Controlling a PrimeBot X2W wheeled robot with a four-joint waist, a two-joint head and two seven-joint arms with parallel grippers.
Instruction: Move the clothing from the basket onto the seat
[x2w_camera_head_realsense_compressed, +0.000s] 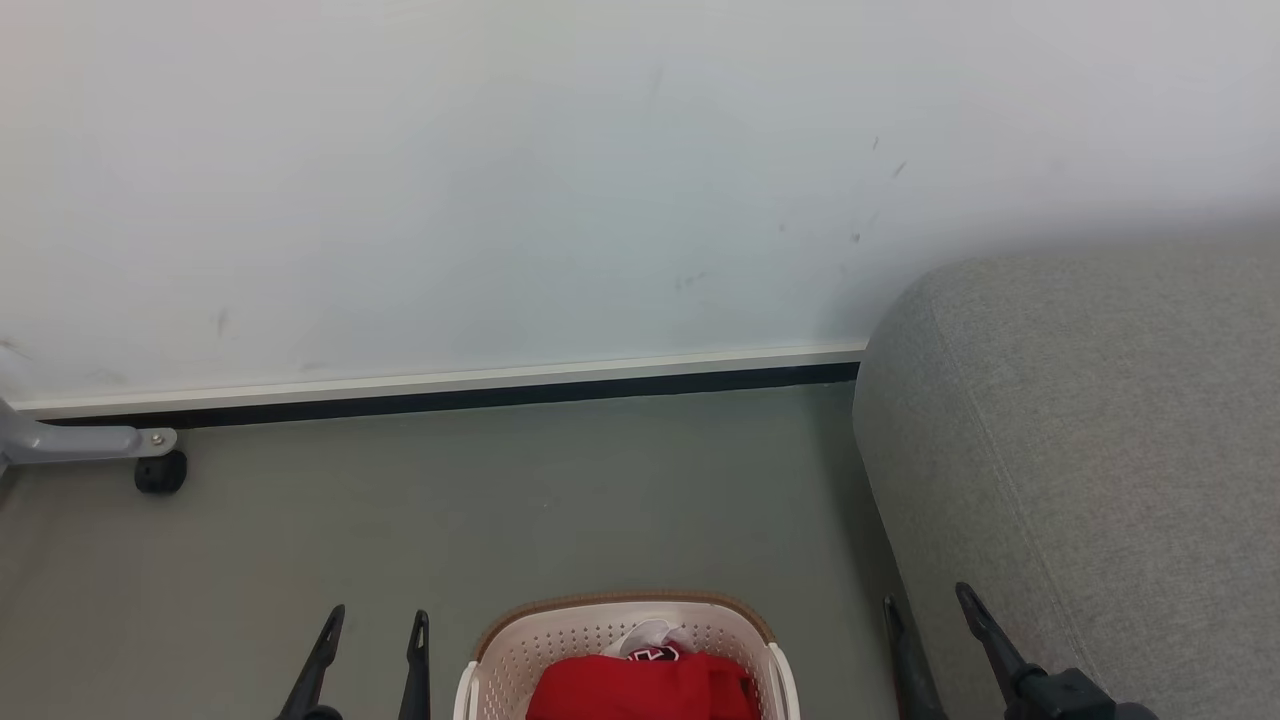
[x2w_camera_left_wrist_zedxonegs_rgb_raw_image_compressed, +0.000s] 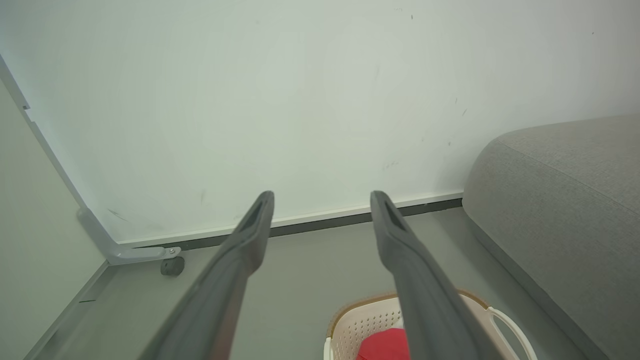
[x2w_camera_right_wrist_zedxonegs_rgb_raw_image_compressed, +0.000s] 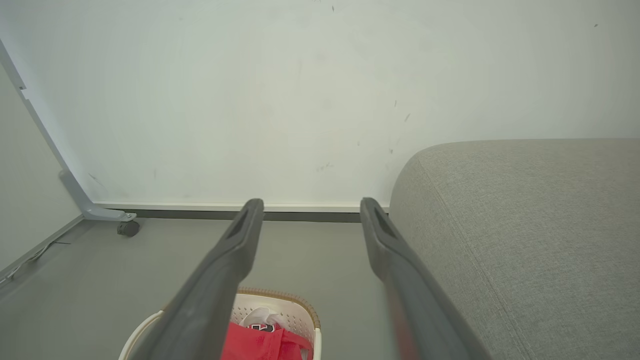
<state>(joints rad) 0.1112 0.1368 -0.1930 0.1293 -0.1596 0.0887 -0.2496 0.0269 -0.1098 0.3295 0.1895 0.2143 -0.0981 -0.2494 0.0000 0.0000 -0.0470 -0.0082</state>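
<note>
Head view: red clothing (x2w_camera_head_realsense_compressed: 640, 688) lies in the basket (x2w_camera_head_realsense_compressed: 520, 650) on the floor (x2w_camera_head_realsense_compressed: 500, 500), the sofa (x2w_camera_head_realsense_compressed: 1080, 450) at its right; left gripper (x2w_camera_head_realsense_compressed: 378, 612) and right gripper (x2w_camera_head_realsense_compressed: 927, 595) flank it. Left wrist view: jaws spread wide, empty. Right wrist view: jaws wide apart, holding nothing.

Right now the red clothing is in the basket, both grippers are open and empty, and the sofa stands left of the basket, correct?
No: the sofa stands right of the basket, as the head view shows. The red clothing is in the basket, and the left gripper and right gripper are open and empty.
</note>
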